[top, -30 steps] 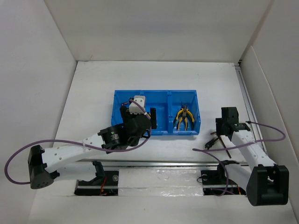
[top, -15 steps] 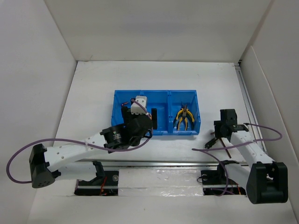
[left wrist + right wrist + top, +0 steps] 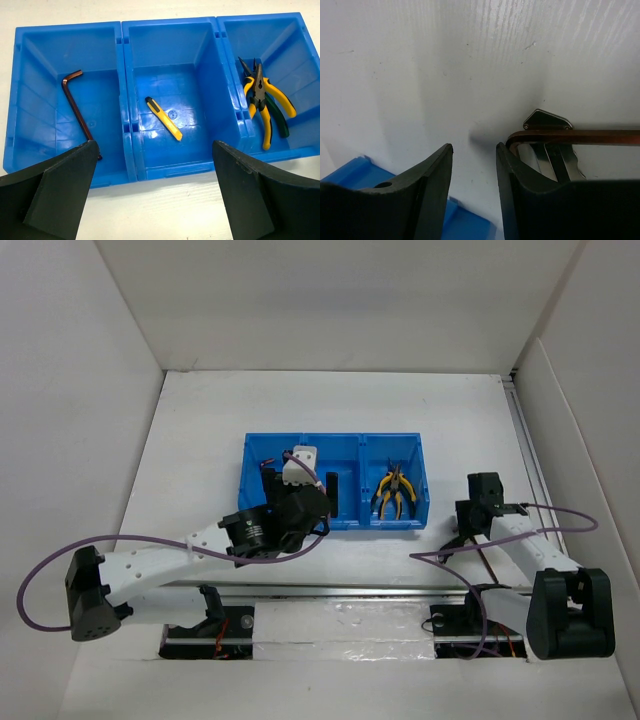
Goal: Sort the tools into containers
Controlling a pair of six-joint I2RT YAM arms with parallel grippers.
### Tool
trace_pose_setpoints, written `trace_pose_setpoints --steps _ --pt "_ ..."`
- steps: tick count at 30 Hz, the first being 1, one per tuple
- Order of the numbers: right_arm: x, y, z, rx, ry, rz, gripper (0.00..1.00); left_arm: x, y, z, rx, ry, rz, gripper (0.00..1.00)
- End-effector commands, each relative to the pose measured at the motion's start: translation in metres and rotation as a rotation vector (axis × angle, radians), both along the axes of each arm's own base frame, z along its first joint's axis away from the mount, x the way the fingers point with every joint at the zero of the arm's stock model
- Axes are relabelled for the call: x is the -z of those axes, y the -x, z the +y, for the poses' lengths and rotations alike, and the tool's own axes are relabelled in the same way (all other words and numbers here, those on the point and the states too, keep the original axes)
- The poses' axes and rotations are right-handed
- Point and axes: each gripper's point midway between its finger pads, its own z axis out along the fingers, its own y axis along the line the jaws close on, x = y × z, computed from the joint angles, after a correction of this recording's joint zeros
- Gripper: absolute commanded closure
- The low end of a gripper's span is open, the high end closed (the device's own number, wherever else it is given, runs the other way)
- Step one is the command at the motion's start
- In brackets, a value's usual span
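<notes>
The blue three-compartment tray lies mid-table. In the left wrist view the tray holds a dark hex key on the left, a yellow-and-black stick tool in the middle, and yellow-handled pliers over dark green-handled pliers on the right. My left gripper hovers wide open and empty at the tray's near edge. My right gripper is low over the table right of the tray, slightly open and empty. A brown hex key and a silver metal piece lie just beside its right finger.
White walls enclose the table on the left, back and right. A metal rail runs along the near edge. Purple cables loop beside both arms. The tray's corner shows at the lower left of the right wrist view.
My right gripper has come lower toward the tools on the table. My left arm has barely moved, its gripper still open over the tray.
</notes>
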Motion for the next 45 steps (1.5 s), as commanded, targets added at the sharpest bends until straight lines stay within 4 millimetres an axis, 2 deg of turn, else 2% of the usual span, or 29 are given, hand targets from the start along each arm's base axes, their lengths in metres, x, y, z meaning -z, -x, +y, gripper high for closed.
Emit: trace_pose_setpoints --steps 1,6,9,11,17,25,32,45 --pt "-0.008 -0.006 -0.007 0.008 0.028 -0.018 0.54 -0.019 -0.004 -0.002 -0.027 0.042 -0.030 0.05" --pt "-0.006 -0.002 -0.007 0.009 0.031 0.005 0.54 -0.016 -0.004 -0.003 -0.033 0.029 -0.023 0.05" --pt "-0.006 -0.007 -0.005 0.003 0.008 -0.032 0.54 -0.016 -0.005 -0.002 -0.037 0.024 -0.024 0.05" --pt "-0.013 -0.013 -0.002 -0.010 -0.002 -0.093 0.54 -0.017 -0.005 -0.001 -0.039 0.029 -0.026 0.05" --pt "-0.031 -0.012 -0.005 0.009 0.009 -0.114 0.53 -0.018 -0.005 0.000 -0.041 0.027 -0.027 0.05" --pt "-0.033 0.008 -0.011 0.024 0.028 -0.019 0.53 -0.016 -0.005 0.000 -0.048 0.020 -0.029 0.05" --pt "-0.040 0.016 -0.016 0.027 0.039 -0.021 0.52 -0.012 -0.008 0.001 -0.066 -0.007 -0.028 0.05" --pt "-0.007 0.013 -0.006 -0.006 -0.009 0.072 0.52 -0.013 -0.008 0.002 -0.075 -0.010 -0.024 0.05"
